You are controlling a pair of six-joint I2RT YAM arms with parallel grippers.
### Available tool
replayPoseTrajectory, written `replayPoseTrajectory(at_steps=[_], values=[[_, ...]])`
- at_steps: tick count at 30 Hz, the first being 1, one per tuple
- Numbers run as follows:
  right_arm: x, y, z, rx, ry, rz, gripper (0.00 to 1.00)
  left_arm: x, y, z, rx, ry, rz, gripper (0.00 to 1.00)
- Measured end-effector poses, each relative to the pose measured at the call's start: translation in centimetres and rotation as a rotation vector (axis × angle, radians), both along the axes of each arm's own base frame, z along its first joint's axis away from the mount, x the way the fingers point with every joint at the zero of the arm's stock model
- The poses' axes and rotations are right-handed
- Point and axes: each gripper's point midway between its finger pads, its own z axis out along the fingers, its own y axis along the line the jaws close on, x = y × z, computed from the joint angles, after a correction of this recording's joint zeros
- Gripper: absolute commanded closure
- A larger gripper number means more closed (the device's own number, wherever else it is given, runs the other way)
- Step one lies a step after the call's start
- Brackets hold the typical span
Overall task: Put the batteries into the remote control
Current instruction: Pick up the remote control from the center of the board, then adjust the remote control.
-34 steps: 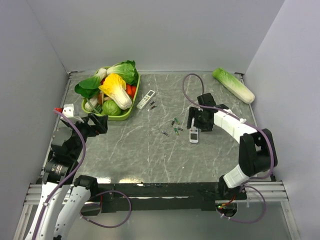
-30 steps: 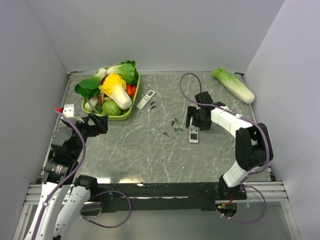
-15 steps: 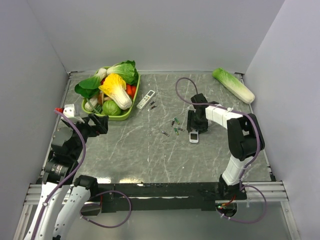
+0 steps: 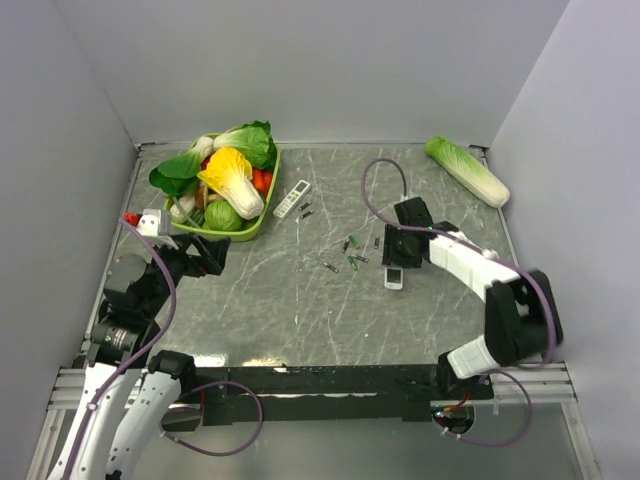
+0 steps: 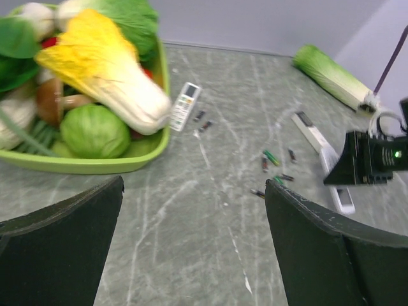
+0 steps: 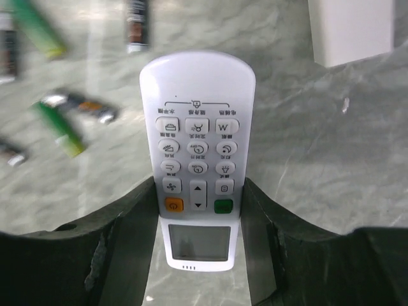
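Right tool (image 6: 199,213) clamps the remote control (image 6: 197,127); left tool (image 5: 194,210) gapes wide, empty.

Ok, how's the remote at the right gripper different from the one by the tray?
The remote control sits between the fingers of the right gripper; the grey-buttoned remote lies free by the tray. The remote control is wider, mostly white-buttoned; the grey-buttoned remote slimmer. Both are white.

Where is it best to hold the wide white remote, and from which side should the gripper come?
I would hold the remote control across its width, on the two long straight edges near the screen end, coming from above. It lies flat, face up, so only those edges are free. The right gripper has its fingers against both edges there.
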Motion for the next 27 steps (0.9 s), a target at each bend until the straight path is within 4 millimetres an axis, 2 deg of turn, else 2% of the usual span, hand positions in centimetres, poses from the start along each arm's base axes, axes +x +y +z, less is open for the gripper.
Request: replayPoseTrajectory(at_steps=[4,8,12,18,22,27], values=[[-0.3,2.3,5.2,0.117,-0.213,0.081,0.82,-0.4,-1.7,0.3,-0.01,-0.015,-0.104,0.03],[-1.3,5.3,10.7,0.266,-0.429,0.19,0.81,-0.6,-2.6,1.1,-0.025,-0.044,-0.156,0.03],[-2.7,7.7,15.1,0.411,-0.574,0.295,0.79,-0.9,-3.6,1.8,-0.054,-0.059,-0.214,0.03],[-5.7,11.3,18.7,0.62,-0.724,0.465,0.79,-1.4,-6.5,3.7,-0.172,-0.086,-0.372,0.03],[-7.5,13.0,20.8,0.745,-0.799,0.548,0.8,-2.0,-8.3,3.8,-0.255,-0.091,-0.477,0.03],[-8.4,13.9,23.3,0.864,-0.877,0.588,0.8,-3.1,-10.6,3.6,-0.327,-0.077,-0.594,0.03]])
